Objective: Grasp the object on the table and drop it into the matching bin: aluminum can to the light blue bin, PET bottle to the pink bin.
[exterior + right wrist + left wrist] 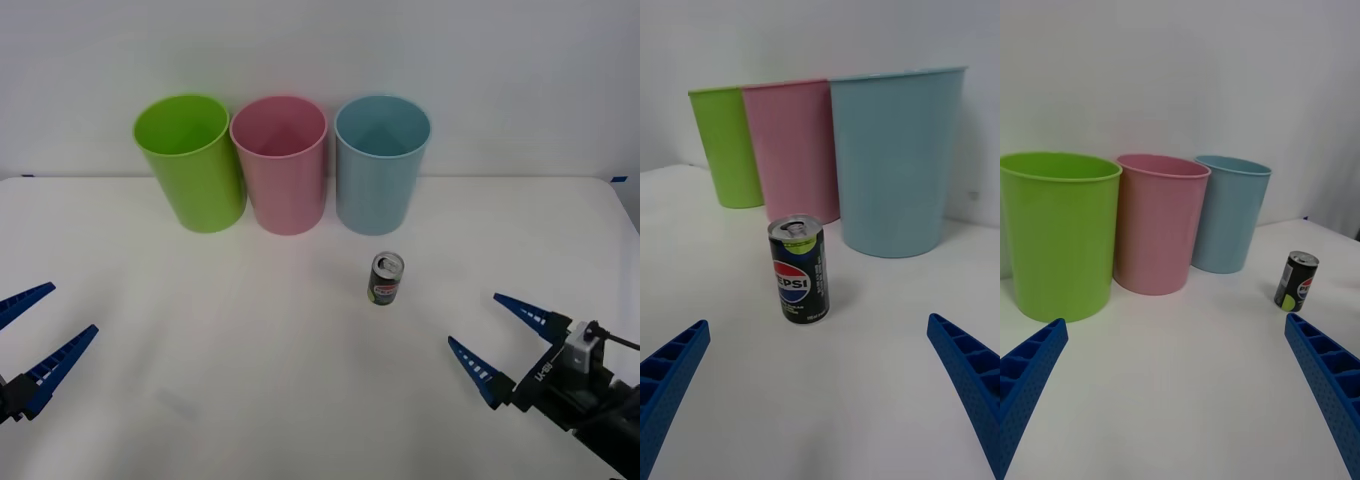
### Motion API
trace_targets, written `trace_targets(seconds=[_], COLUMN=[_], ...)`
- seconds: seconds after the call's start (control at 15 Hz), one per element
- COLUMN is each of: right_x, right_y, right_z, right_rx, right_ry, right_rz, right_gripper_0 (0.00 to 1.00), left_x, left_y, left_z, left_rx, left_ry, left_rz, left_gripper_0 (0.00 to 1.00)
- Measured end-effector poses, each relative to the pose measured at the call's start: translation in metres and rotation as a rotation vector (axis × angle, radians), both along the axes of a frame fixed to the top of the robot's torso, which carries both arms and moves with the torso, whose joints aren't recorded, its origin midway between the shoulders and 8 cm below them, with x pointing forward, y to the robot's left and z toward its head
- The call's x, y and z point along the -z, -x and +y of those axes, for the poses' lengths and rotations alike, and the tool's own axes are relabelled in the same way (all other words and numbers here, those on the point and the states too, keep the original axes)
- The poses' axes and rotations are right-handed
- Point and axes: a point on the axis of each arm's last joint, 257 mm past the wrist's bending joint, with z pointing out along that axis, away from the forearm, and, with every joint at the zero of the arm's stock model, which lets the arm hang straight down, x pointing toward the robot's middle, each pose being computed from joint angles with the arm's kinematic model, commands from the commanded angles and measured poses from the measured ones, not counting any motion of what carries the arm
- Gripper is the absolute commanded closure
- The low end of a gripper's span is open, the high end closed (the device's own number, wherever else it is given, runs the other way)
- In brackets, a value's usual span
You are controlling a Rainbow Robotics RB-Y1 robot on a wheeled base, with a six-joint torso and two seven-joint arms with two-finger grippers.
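The table (300, 400) is stretching wide and white across the front view, carrying everything else. Along its far edge three tall round bins are standing upright in a row, mouths open upward: a lime green bin (190, 160) on the robot's left, the pink bin (280, 162) in the middle, just beside it and seeming to touch it, and the light blue bin (381, 162) on the right, a narrow gap apart from the pink one. As far as the front view is looking into them, their insides are showing only bare coloured walls; the bottoms are not fully showing. The left gripper (38, 322) is hovering high over the near left edge of the table with its blue ribbed fingers spread apart, gripping nothing. The right gripper (482, 330) is hovering over the near right part of the table, its fingers likewise released and spread wide, pointing toward the bins. The aluminum can (385, 278) is standing upright on the table, just in front of the light blue bin and apart from it, beyond the right gripper's fingertips and touching neither gripper.
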Motion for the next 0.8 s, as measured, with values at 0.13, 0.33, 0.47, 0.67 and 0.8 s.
trace_targets(seconds=[0.13,0.33,0.47,0.67,0.8], right_x=[0.003,0.016,0.024,0.03,0.032], right_y=[-0.01,-0.027,-0.04,-0.055,-0.063], right_z=[0.011,0.03,0.042,0.061,0.071], right_rx=[0.011,0.01,-0.001,-0.003,0.0], right_ry=[0.009,0.01,0.007,0.014,0.021], right_rz=[0.001,0.017,0.025,0.029,0.03], right_gripper_0=[0.0,0.0,0.0,0.0,0.0], left_x=[0.0,0.0,0.0,0.0,0.0], left_y=[0.0,0.0,0.0,0.0,0.0], left_z=[0.0,0.0,0.0,0.0,0.0], left_rx=[0.0,0.0,0.0,0.0,0.0], left_ry=[0.0,0.0,0.0,0.0,0.0], left_rz=[0.0,0.0,0.0,0.0,0.0], left_gripper_0=[0.0,0.0,0.0,0.0,0.0])
